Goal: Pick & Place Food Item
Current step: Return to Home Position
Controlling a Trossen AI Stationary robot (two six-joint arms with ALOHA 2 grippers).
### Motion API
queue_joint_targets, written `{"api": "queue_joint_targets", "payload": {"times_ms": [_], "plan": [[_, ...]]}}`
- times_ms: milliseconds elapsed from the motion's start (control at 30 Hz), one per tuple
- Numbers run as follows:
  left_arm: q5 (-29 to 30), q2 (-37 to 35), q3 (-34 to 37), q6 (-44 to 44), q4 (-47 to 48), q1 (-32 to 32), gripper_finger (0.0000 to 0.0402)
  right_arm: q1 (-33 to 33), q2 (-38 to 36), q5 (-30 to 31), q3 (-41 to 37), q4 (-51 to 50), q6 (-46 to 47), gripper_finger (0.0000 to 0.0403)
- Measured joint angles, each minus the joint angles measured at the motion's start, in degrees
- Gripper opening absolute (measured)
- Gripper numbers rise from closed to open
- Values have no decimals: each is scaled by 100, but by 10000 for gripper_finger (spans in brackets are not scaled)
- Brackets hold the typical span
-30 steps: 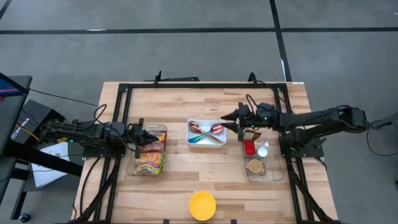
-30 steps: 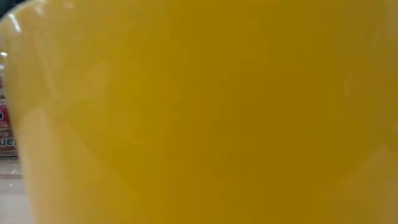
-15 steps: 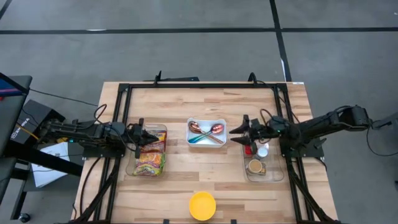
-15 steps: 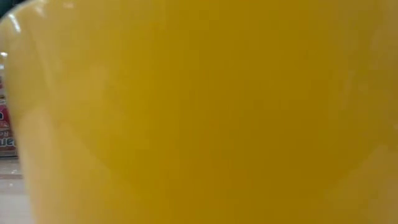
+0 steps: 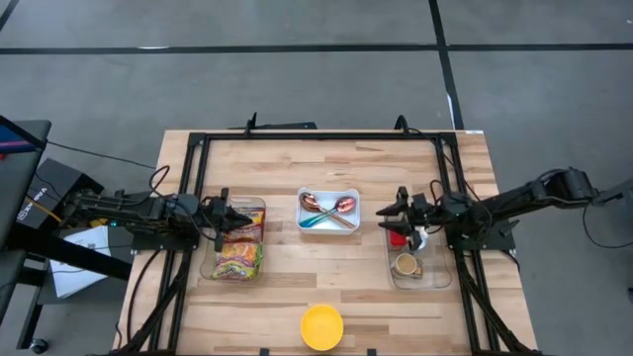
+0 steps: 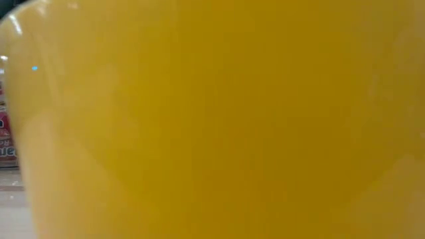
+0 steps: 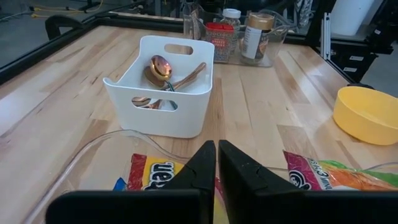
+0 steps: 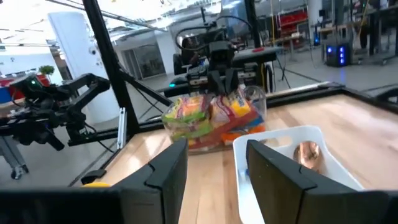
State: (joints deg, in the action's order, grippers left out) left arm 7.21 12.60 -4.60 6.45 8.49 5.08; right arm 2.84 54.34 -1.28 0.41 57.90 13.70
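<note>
Colourful snack packets [image 5: 237, 252] lie in a clear container [image 5: 260, 206] on the table's left. My left gripper [image 5: 229, 216] hovers over them, shut with nothing between its fingers [image 7: 216, 163]. On the right, a second clear container [image 5: 435, 282] holds a red-lidded jar [image 5: 396, 236], a white-lidded one [image 5: 418, 240] and a brown jar [image 5: 405, 264]. My right gripper [image 5: 386, 214] stands level above that container's far end, open and holding nothing [image 8: 214, 171], pointing at the white bin [image 8: 280, 140] and the packets [image 8: 208, 115] beyond.
A white bin [image 5: 329, 193] with copper spoons [image 7: 163, 68] stands mid-table between the two grippers. A yellow bowl [image 5: 321, 326] sits at the near edge and fills the low view [image 6: 212, 119]. A black frame [image 5: 316, 136] borders the table.
My right gripper has drawn back from beside the white bin toward the table's right edge and sunk, ending over the jar container's far end. Its fingers stay apart as before.
</note>
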Motion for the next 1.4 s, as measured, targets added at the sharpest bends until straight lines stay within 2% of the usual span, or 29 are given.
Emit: {"api": "queue_joint_targets", "payload": {"times_ms": [167,400,533,767,800,1400], "plan": [[-1,0,0,0,0,0,14,-195,-535,-37,0,-176,-79,159],[-1,0,0,1,2,0,14,-566,-1825,-423,-3,-1267,-157,159],[-1,0,0,-1,2,0,14,-674,-2849,-507,-3,-2403,-171,159],[0,0,0,1,2,0,14,-672,-5285,-483,-3,-5195,-72,159],[0,0,0,1,5,0,14,-672,-5415,-475,-5,-5491,-12,159],[23,144,-9,0,-262,4,14,-624,-5284,-470,-7,-5602,133,159]]}}
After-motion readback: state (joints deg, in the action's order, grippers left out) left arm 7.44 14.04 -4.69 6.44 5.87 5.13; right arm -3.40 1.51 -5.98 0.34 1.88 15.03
